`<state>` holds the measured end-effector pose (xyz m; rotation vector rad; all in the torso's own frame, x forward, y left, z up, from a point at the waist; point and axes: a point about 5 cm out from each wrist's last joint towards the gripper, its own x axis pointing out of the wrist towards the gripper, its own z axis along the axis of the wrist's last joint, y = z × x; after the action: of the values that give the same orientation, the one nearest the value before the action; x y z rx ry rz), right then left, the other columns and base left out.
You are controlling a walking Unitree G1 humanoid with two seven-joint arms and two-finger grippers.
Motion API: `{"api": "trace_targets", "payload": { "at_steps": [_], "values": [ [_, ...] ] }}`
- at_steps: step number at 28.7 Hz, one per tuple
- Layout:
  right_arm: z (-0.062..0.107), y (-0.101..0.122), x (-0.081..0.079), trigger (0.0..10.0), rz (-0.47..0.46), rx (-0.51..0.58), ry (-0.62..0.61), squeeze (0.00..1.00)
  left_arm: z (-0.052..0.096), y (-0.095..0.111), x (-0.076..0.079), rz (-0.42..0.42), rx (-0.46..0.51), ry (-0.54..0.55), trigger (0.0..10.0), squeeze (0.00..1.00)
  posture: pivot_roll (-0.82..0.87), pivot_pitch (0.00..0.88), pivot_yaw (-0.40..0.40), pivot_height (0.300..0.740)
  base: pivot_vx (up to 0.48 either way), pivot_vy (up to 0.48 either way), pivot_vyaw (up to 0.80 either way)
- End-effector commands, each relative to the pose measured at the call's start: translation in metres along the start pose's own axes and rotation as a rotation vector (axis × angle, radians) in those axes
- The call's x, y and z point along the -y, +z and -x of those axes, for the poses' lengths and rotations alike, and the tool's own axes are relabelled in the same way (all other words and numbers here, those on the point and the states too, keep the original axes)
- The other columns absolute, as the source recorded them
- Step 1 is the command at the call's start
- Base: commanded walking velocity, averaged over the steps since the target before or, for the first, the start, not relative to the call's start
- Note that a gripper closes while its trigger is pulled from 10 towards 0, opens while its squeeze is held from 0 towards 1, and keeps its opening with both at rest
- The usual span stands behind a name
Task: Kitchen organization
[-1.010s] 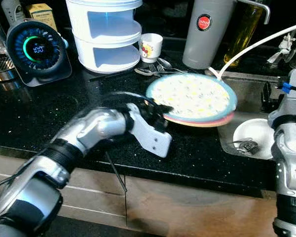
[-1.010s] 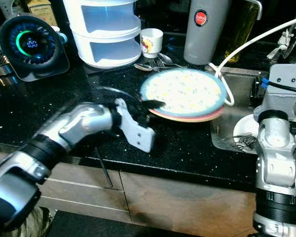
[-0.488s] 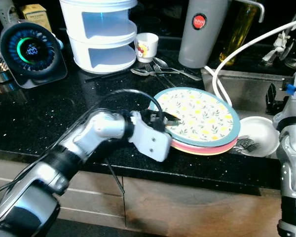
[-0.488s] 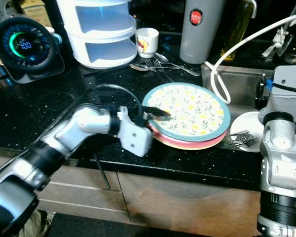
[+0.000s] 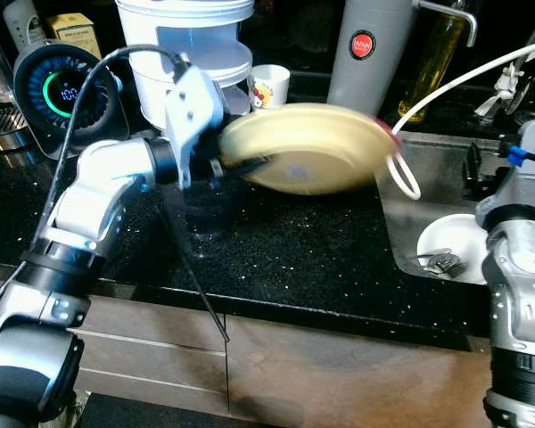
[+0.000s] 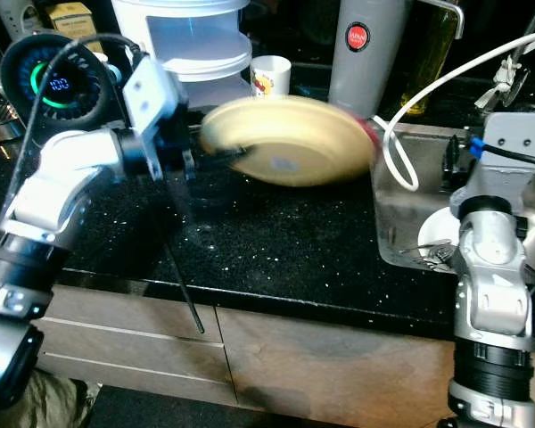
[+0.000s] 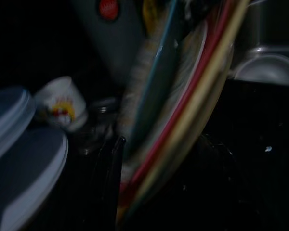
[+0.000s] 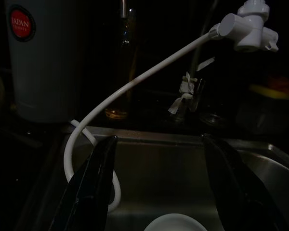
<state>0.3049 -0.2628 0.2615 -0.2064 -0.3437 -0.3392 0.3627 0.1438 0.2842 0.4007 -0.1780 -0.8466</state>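
A stack of plates (image 5: 303, 147) hangs tilted above the black counter (image 5: 294, 259), its pale yellow underside facing me and a red rim showing at its right end. My left gripper (image 5: 236, 165) is shut on the stack's left edge. In the left wrist view the plate edges (image 7: 183, 110) run teal, red and yellow beside a black finger (image 7: 113, 178). My right gripper (image 8: 160, 142) is open over the steel sink (image 5: 428, 205), holding nothing.
A white tiered container (image 5: 192, 53), a small cup (image 5: 269, 85), a grey flask (image 5: 366, 53) and an oil bottle (image 5: 437, 53) line the back. A round lit device (image 5: 67, 89) stands at left. A white bowl with forks (image 5: 450, 250) lies in the sink under a white hose (image 5: 464, 80).
The left gripper has lifted the plate stack off the counter, swung it back and to the left, and tipped it so the underside faces me. The right arm has stayed by the sink.
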Motion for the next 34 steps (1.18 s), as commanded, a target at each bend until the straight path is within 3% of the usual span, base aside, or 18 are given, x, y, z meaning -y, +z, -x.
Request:
{"api": "trace_targets", "payload": {
  "at_steps": [1, 5, 14, 17, 18, 19, 23, 26, 29, 31, 34],
  "values": [
    [0.001, 0.003, -0.003, 10.0, -0.01, 0.016, 0.016, 0.0, 0.007, -0.008, 0.003, -0.021, -0.046, -0.001, 10.0, 0.0, 0.06, 0.08, 0.003, 0.74, 0.0, 0.0, 0.0],
    [0.001, 0.003, -0.005, 10.0, -0.018, 0.02, 0.021, 0.0, 0.011, -0.016, 0.024, -0.057, -0.074, -0.108, 10.0, 0.0, 0.06, 0.083, 0.002, 0.74, 0.0, 0.0, 0.0],
    [0.001, 0.003, -0.005, 10.0, -0.022, 0.024, 0.016, 0.0, 0.008, -0.017, 0.051, -0.13, -0.08, -0.238, 10.0, 0.0, 0.06, 0.083, 0.004, 0.74, 0.0, 0.0, 0.0],
    [0.0, 0.004, -0.005, 10.0, -0.021, 0.026, 0.017, 0.0, 0.009, -0.014, 0.072, -0.18, -0.038, -0.379, 10.0, 0.0, 0.06, 0.082, 0.002, 0.74, 0.0, 0.0, 0.0],
    [0.0, 0.004, -0.005, 10.0, -0.022, 0.028, 0.017, 0.0, 0.01, -0.011, 0.081, -0.149, -0.008, -0.442, 10.0, 0.0, 0.06, 0.082, 0.002, 0.74, 0.0, 0.0, 0.0],
    [0.0, 0.004, -0.005, 10.0, -0.024, 0.031, 0.016, 0.0, 0.01, -0.001, 0.095, -0.051, 0.07, -0.531, 10.0, 0.0, 0.06, 0.082, 0.002, 0.74, 0.0, 0.0, 0.0],
    [0.0, 0.006, -0.005, 10.0, -0.027, 0.037, 0.013, 0.0, 0.0, 0.021, 0.112, 0.056, 0.223, -0.609, 10.0, 0.0, 0.05, 0.081, 0.006, 0.74, 0.0, 0.0, 0.0],
    [0.001, 0.005, -0.004, 10.0, -0.026, 0.037, 0.009, 0.0, -0.003, 0.029, 0.117, 0.084, 0.28, -0.639, 10.0, 0.0, 0.05, 0.081, 0.006, 0.74, 0.0, 0.0, 0.0],
    [0.001, 0.006, -0.004, 10.0, -0.026, 0.037, 0.008, 0.0, -0.006, 0.029, 0.12, 0.061, 0.274, -0.651, 10.0, 0.0, 0.05, 0.081, 0.006, 0.74, 0.0, 0.0, 0.0],
    [0.002, 0.007, -0.004, 10.0, -0.027, 0.042, 0.009, 0.0, -0.014, 0.025, 0.115, -0.027, 0.235, -0.55, 10.0, 0.0, 0.04, 0.084, 0.012, 0.74, 0.0, 0.0, 0.0],
    [0.002, 0.008, -0.004, 10.0, -0.028, 0.046, 0.008, 0.0, -0.019, 0.028, 0.098, -0.071, 0.213, -0.413, 10.0, 0.0, 0.04, 0.085, 0.013, 0.74, 0.0, 0.0, 0.0]
  ]
}}
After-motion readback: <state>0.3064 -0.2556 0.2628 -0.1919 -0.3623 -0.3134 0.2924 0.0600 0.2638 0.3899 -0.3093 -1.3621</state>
